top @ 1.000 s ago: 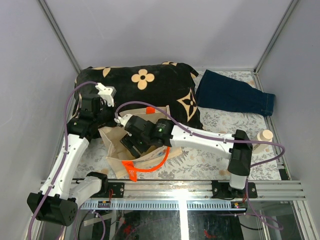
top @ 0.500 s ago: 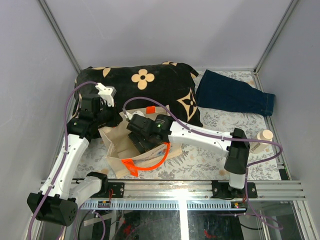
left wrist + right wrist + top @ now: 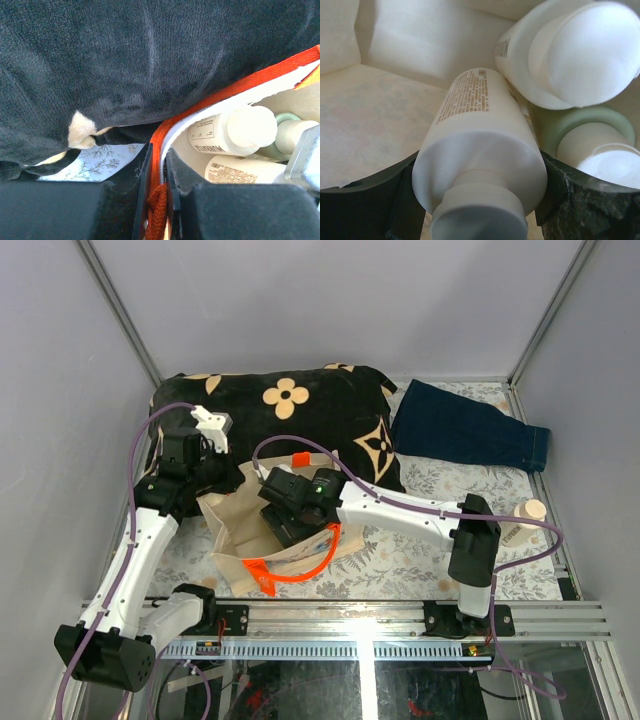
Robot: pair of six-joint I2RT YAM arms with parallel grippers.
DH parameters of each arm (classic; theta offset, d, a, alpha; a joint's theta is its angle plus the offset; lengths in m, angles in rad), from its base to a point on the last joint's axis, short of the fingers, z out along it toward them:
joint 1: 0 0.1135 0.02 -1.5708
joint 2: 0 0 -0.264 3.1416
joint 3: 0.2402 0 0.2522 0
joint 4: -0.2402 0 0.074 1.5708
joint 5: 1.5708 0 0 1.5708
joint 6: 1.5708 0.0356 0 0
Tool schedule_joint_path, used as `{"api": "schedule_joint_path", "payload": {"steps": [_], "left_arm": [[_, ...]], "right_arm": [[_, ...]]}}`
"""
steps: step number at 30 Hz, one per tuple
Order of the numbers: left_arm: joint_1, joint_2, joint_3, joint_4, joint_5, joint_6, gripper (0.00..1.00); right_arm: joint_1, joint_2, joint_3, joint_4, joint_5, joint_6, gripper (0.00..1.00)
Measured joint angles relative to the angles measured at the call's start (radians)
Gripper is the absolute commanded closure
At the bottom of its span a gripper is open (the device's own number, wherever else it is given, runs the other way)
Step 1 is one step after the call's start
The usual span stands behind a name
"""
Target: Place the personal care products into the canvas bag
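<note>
Jaws of right gripper clasp bottle, print unreadable; left gripper pinches canvas bag.

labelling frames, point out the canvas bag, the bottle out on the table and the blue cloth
beige canvas bag with orange handles (image 3: 228, 532), top external view, left side wall
small tan cylindrical bottle with cream cap (image 3: 530, 510), top external view, cap
folded dark blue cloth (image 3: 465, 430), top external view, middle

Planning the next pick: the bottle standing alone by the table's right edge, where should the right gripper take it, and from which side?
Take the lone bottle around its cylindrical body, just under the cream cap, with the fingers level. It stands upright close to the right wall, so coming in from its left, the inboard side, looks safest.
</note>
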Motion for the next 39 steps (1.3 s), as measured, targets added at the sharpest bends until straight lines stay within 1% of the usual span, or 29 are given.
{"api": "schedule_joint_path", "payload": {"steps": [9, 11, 12, 14, 15, 16, 20, 23, 25, 27, 31, 36, 39], "left_arm": [[0.000, 0.002, 0.000, 0.000, 0.000, 0.000, 0.89], [0.000, 0.002, 0.000, 0.000, -0.001, 0.000, 0.89], [0.000, 0.002, 0.000, 0.000, -0.001, 0.000, 0.89], [0.000, 0.002, 0.000, 0.000, -0.002, 0.000, 0.89], [0.000, 0.002, 0.000, 0.000, -0.003, 0.000, 0.88], [0.000, 0.002, 0.000, 0.000, -0.004, 0.000, 0.88], [0.000, 0.002, 0.000, 0.000, -0.005, 0.000, 0.88], [0.000, 0.002, 0.000, 0.000, -0.005, 0.000, 0.86], [0.000, 0.002, 0.000, 0.000, -0.006, 0.000, 0.86], [0.000, 0.003, 0.000, 0.000, -0.006, 0.000, 0.86], [0.000, 0.006, 0.000, 0.001, -0.006, 0.000, 0.86], [0.000, 0.011, 0.000, 0.004, -0.007, 0.000, 0.86], [0.000, 0.014, 0.000, 0.006, -0.007, 0.000, 0.86]], "right_arm": [[-0.003, 0.003, -0.006, 0.073, -0.035, -0.013, 0.99], [-0.007, 0.023, 0.012, 0.071, -0.047, -0.015, 0.88], [-0.008, 0.035, 0.019, 0.072, -0.049, -0.015, 0.81], [-0.010, 0.063, 0.026, 0.076, -0.052, -0.014, 0.65], [-0.011, 0.074, 0.025, 0.075, -0.055, -0.014, 0.54], [-0.011, 0.083, 0.024, 0.072, -0.055, -0.014, 0.46], [-0.011, 0.090, 0.016, 0.068, -0.055, -0.013, 0.27], [-0.011, 0.090, 0.023, 0.064, -0.051, -0.012, 0.09], [-0.012, 0.089, 0.044, 0.050, -0.030, -0.014, 0.01], [-0.013, 0.083, 0.101, 0.034, -0.001, -0.019, 0.00], [-0.014, 0.042, 0.157, 0.012, 0.048, -0.028, 0.01], [-0.025, -0.043, 0.199, -0.025, 0.113, -0.033, 0.01], [-0.068, -0.097, 0.206, -0.064, 0.124, -0.021, 0.01]]}}
